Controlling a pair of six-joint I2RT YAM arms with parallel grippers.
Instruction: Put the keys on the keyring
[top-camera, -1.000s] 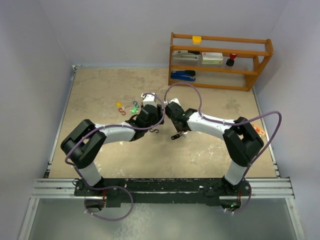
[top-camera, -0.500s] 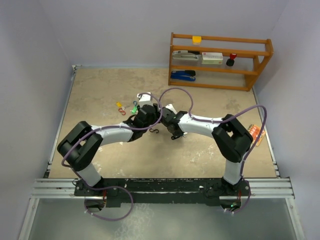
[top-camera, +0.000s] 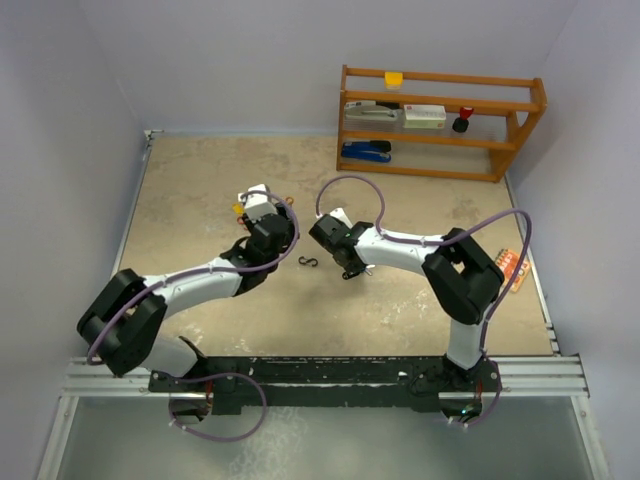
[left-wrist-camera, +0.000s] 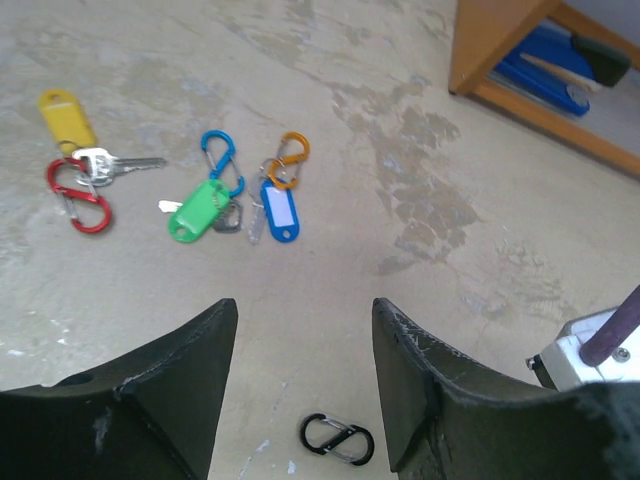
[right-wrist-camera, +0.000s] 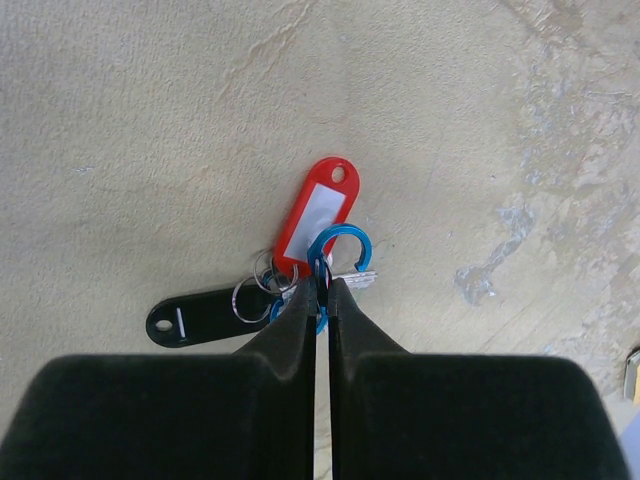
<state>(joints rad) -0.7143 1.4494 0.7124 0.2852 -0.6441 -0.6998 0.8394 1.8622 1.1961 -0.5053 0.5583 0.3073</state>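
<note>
The left gripper (left-wrist-camera: 305, 322), jaws apart, is the nearer arm. The green-tagged silver key (left-wrist-camera: 197, 211) and blue-tagged silver key (left-wrist-camera: 279, 213) lie between its 11 and 12 o'clock. The right gripper (right-wrist-camera: 322, 286) is clamped on the blue metal keyring (right-wrist-camera: 342, 248), which carries the red-tagged key (right-wrist-camera: 315, 215) and black plastic fob (right-wrist-camera: 195, 315).

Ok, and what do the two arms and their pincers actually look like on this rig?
Left arm and right arm match: white link shells, bulky black joint housings, a purple cable looping loosely along each. The left pincer and right pincer each have two matte black wedge-shaped fingers, the left ones lightly scuffed. I see no markings.
</note>
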